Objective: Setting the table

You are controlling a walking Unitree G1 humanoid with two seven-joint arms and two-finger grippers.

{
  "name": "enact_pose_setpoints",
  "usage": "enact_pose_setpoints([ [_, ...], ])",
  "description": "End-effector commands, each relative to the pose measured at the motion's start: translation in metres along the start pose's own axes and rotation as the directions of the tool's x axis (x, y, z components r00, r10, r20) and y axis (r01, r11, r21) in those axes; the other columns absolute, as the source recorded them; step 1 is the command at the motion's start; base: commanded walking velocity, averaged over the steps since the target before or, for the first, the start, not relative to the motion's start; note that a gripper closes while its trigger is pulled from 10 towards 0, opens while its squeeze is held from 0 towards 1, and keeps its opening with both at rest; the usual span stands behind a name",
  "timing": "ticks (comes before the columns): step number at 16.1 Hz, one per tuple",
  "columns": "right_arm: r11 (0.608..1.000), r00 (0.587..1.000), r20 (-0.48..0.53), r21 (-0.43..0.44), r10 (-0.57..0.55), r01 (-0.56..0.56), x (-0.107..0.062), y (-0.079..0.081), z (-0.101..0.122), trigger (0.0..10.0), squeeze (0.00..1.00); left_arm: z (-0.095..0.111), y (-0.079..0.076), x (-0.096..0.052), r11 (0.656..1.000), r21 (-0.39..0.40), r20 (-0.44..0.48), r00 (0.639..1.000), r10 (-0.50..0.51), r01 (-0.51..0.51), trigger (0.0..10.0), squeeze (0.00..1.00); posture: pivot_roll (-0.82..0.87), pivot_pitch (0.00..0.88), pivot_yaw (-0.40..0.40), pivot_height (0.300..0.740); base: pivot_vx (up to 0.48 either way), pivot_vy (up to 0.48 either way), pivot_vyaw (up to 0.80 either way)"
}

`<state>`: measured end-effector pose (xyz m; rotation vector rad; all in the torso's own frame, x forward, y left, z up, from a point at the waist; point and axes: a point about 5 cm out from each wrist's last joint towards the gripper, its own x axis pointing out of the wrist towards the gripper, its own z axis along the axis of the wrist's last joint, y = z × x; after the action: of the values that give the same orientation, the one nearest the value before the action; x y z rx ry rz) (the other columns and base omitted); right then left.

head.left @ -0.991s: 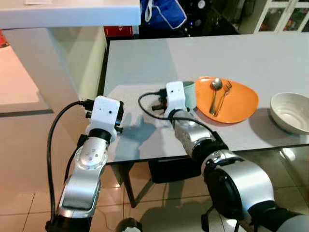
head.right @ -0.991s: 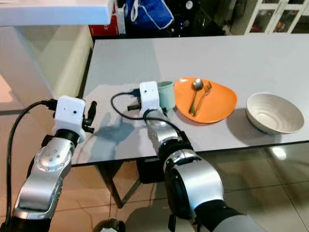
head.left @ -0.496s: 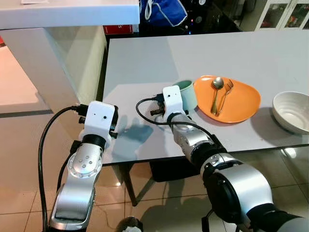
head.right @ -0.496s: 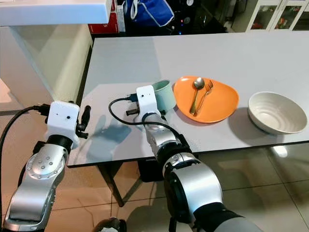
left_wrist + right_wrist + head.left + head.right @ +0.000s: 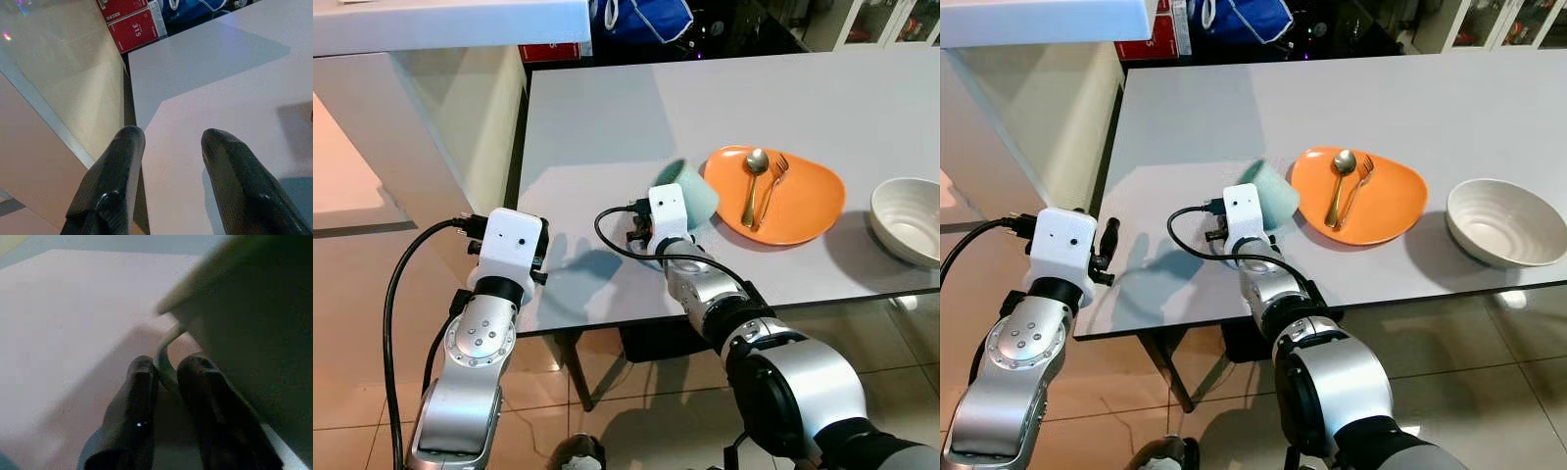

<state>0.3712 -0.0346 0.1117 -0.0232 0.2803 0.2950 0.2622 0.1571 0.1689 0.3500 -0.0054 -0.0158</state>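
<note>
Change: mug (image 5: 690,190) now tips left, where a second ago it stood upright beside the plate.
Right gripper (image 5: 166,368): fingers pinched on the mug's handle (image 5: 165,363), near table (image 5: 607,127) edge.
Mug: just left of orange plate (image 5: 803,201), tilted, its body to the right of the fingertips.
Plate: carries spoon (image 5: 753,181) and fork (image 5: 770,188).
Bowl (image 5: 907,219): far right.
Left gripper (image 5: 171,166): fingers parted, holding nothing, at the table's left edge.
</note>
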Motion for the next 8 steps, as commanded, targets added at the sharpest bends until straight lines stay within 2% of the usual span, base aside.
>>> enact_pose_setpoints([
  [1,0.999,0.998,-0.062,0.041,0.006,-0.004,-0.003,0.009,-0.019,10.0,1.00,0.004,0.002,-0.002,1.000,0.022,0.012,1.000,0.005,-0.005,10.0,0.00,0.39,0.156,0.039,0.740,0.000,0.000,0.00],
  [5,0.999,0.999,-0.040,0.048,0.013,-0.011,-0.003,0.010,-0.015,10.0,1.00,0.005,0.000,0.000,1.000,0.026,0.015,1.000,-0.005,0.004,10.0,0.00,0.37,0.153,0.041,0.740,0.000,0.000,0.00],
  [7,0.999,0.999,0.046,0.042,-0.002,0.000,0.000,0.006,0.006,10.0,0.02,0.005,-0.002,0.002,1.000,0.024,0.017,1.000,-0.012,0.011,10.0,0.00,0.36,0.148,0.039,0.740,0.000,0.000,0.00],
  [8,1.000,0.998,0.064,0.020,-0.013,0.012,0.001,0.005,0.012,10.0,0.00,0.005,-0.003,0.003,1.000,0.025,0.019,1.000,-0.015,0.015,10.0,0.00,0.35,0.147,0.037,0.740,0.000,0.000,0.00],
])
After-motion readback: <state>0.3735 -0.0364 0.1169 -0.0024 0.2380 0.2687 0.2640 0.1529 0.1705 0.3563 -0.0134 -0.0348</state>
